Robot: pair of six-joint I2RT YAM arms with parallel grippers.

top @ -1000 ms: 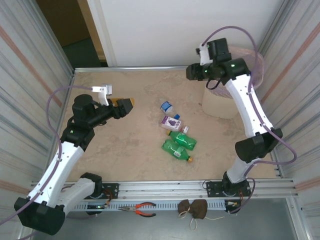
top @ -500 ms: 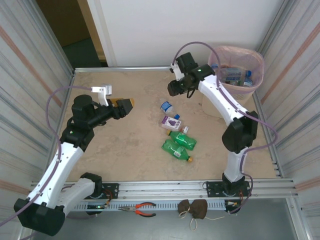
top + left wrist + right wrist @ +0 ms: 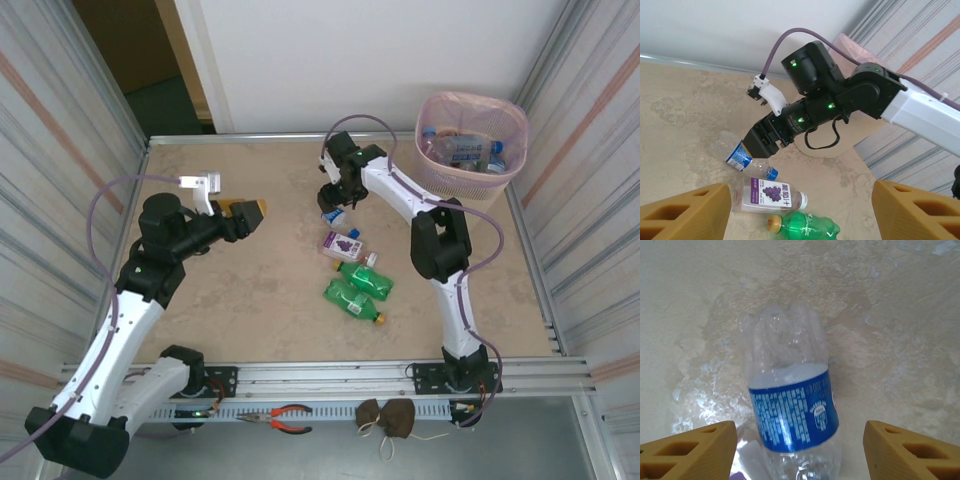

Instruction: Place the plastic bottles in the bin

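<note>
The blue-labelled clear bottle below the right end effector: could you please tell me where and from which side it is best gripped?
Probably best to grip the blue-labelled bottle across its label band, coming down from above. It lies on its side on the table, and that band looks smooth and cylindrical, unlike the lobed base. The right end effector straddles it, open.

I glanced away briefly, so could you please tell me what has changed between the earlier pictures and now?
The right end effector swung from over the bin leftward and down; it now hangs open above the blue-label bottle. No grasp or release is visible. The left end effector, open, and the other three bottles stayed put.
</note>
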